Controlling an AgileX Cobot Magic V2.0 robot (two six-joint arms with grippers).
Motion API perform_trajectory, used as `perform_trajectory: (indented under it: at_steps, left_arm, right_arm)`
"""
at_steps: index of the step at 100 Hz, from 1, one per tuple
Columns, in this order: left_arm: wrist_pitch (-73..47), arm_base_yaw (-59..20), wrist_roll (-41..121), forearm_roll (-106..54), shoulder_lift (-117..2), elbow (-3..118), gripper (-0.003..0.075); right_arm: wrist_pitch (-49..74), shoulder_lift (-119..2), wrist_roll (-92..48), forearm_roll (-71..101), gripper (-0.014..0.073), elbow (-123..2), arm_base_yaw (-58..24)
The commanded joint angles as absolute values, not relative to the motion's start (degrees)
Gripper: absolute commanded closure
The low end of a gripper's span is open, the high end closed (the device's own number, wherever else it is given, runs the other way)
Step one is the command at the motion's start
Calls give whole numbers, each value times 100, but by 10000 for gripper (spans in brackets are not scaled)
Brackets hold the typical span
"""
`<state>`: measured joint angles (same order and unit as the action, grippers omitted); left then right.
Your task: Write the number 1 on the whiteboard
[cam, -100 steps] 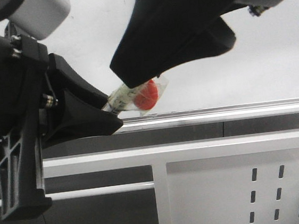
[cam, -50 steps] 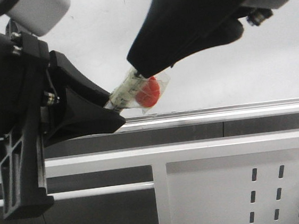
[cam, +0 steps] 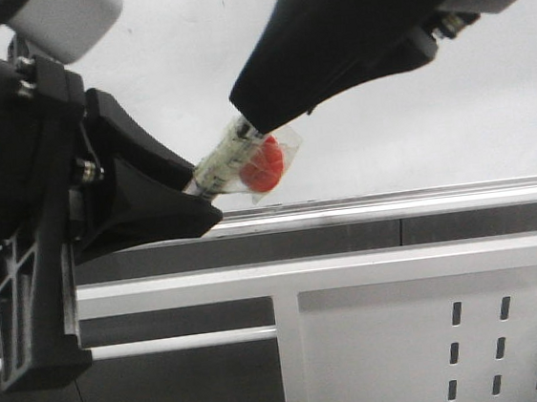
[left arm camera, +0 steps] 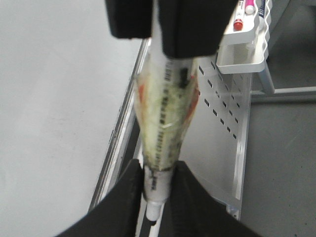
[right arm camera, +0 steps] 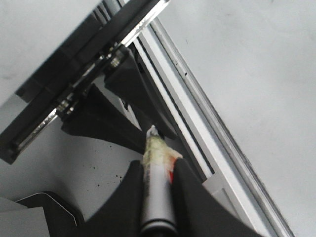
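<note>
A marker pen (cam: 231, 162), wrapped in yellowish tape with a red patch (cam: 263, 166), spans between both grippers in front of the whiteboard (cam: 434, 126). My left gripper (cam: 208, 217) is shut on the pen's lower white end, seen in the left wrist view (left arm camera: 157, 170). My right gripper (cam: 250, 118) is shut on the upper grey end, seen in the right wrist view (right arm camera: 158, 168). The pen (left arm camera: 165, 118) runs up to the right gripper's fingers (left arm camera: 190, 27). The whiteboard (right arm camera: 247, 64) shows no number 1 stroke in any view.
A silver rail (cam: 394, 205) runs along the whiteboard's lower edge. Below it is a white metal panel with slotted holes (cam: 381, 352). A white tray holding markers (left arm camera: 244, 44) hangs on that panel.
My right gripper has stayed in place. The pen now tilts more steeply, and more of it shows between the two grippers. The left gripper has barely moved.
</note>
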<state>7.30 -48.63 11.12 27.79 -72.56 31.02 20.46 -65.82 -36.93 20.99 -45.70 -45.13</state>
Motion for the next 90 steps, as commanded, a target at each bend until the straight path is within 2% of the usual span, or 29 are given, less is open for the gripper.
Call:
perform_trajectory:
  at_steps: [1,8,18,40,52,63,73,79,80,85,90]
  left_arm:
    - [1224,-4905,1024,2378,-6974,3272,513]
    - [1156,-4905,1024,2159,-6875,3272,425]
    - [985,-4905,1024,1981,-6671,3272,369]
    - [440,-4905,998,1363,-5920,3248,368]
    - [168,-4905,998,420,-5181,3060,370]
    - [211,-4905,998,183,-4416,2727,377]
    - [276,-4894,998,-167,-3656,2452,456]
    - [302,-4882,998,-334,-3249,2317,587]
    - [302,-4882,998,-347,-3208,2302,587]
    - [372,-4882,998,-424,-2931,2209,718]
    - [455,-4882,998,-460,-2691,2118,741]
  right_arm:
    - [1789,-6499,-3739,2150,669,-4756,-4508]
    - [1765,-6486,-3739,2150,669,-4756,-4508]
    - [1631,-6436,-3739,2150,669,-4756,-4508]
    - [1502,-6261,-3693,2150,669,-4756,-4497]
    - [1492,-6087,-3678,2150,660,-4729,-4497]
    - [1381,-5810,-3558,2172,660,-4519,-4497]
    - [1003,-5472,-3431,2172,660,-4220,-4497]
    - [818,-5258,-3431,2197,660,-4040,-4497]
    - [793,-5235,-3431,2196,660,-4019,-4497]
    - [641,-5079,-3431,2237,660,-3877,-4497]
    - [520,-4935,-3431,2342,660,-3749,-4497]
